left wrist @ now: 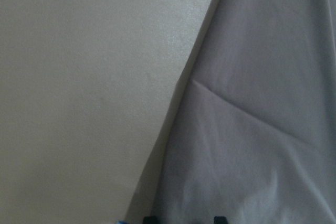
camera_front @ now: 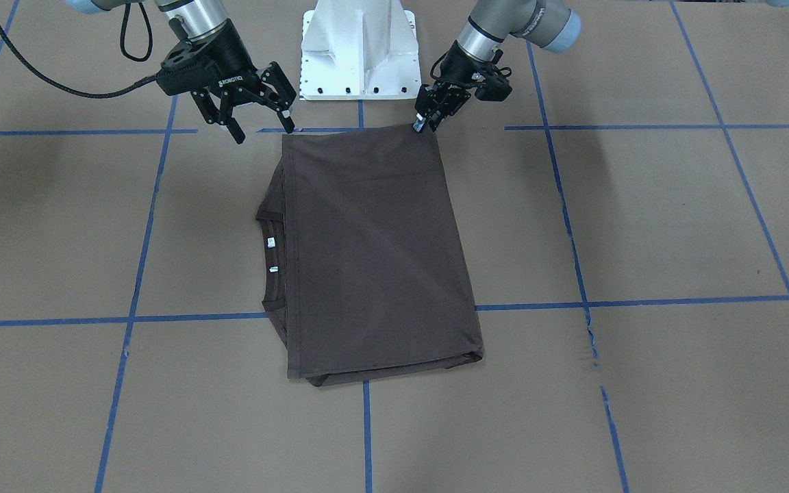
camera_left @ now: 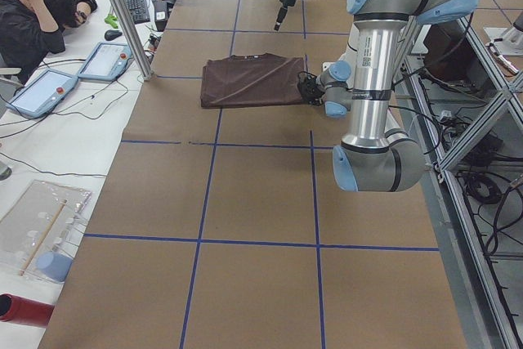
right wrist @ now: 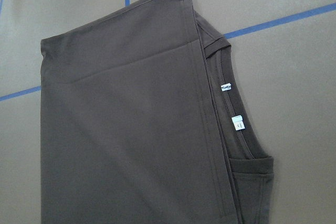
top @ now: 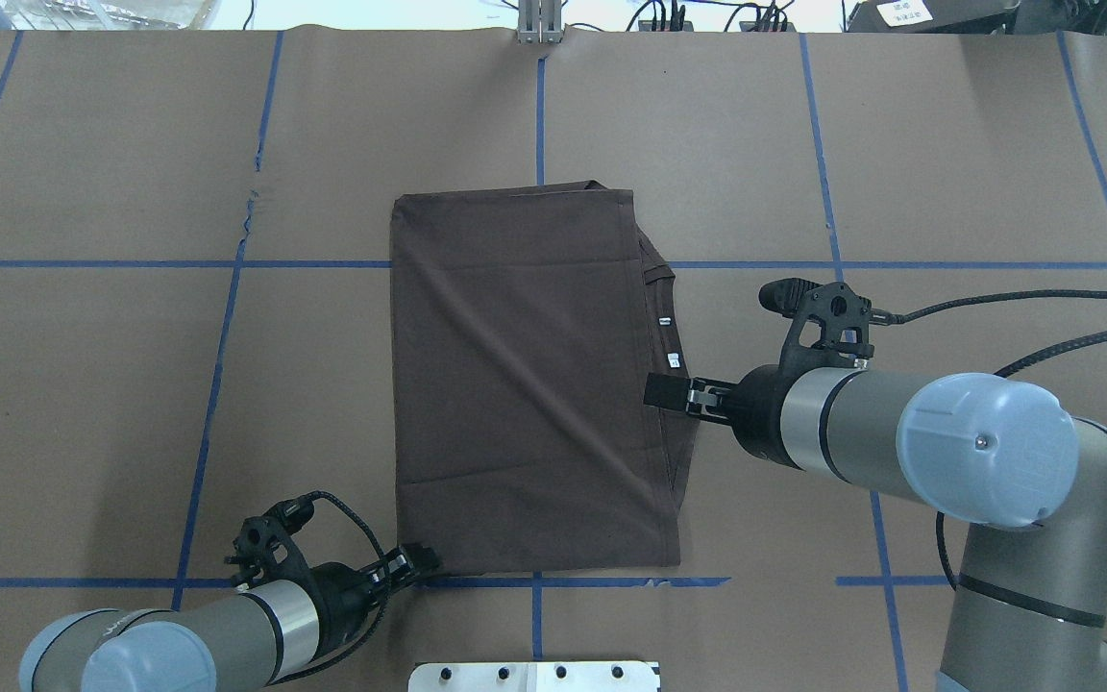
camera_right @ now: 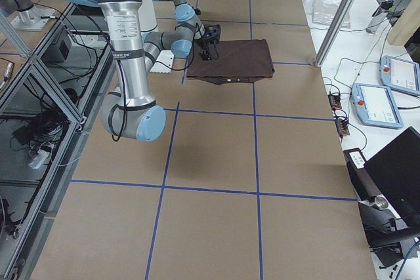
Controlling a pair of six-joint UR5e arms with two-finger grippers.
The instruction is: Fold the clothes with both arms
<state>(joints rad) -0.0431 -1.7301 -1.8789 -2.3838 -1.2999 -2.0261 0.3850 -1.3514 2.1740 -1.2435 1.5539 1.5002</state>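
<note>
The dark brown T-shirt (camera_front: 374,253) lies folded into a flat rectangle in the middle of the table, also seen from overhead (top: 525,384). Its ribbed collar (camera_front: 268,263) and white neck tags (right wrist: 237,121) stick out on the robot's right side. My left gripper (camera_front: 423,123) is low at the shirt's near left corner (top: 419,559) and is closing on that corner. The left wrist view shows the cloth (left wrist: 262,129) close up. My right gripper (camera_front: 264,131) is open, empty and raised over the shirt's right edge (top: 664,392).
The white pedestal base (camera_front: 359,55) stands just behind the shirt's near edge. Blue tape lines (camera_front: 641,301) grid the brown paper cover, which has a small tear (camera_front: 592,339). An operator (camera_left: 41,14) sits with tablets beyond the table's far side.
</note>
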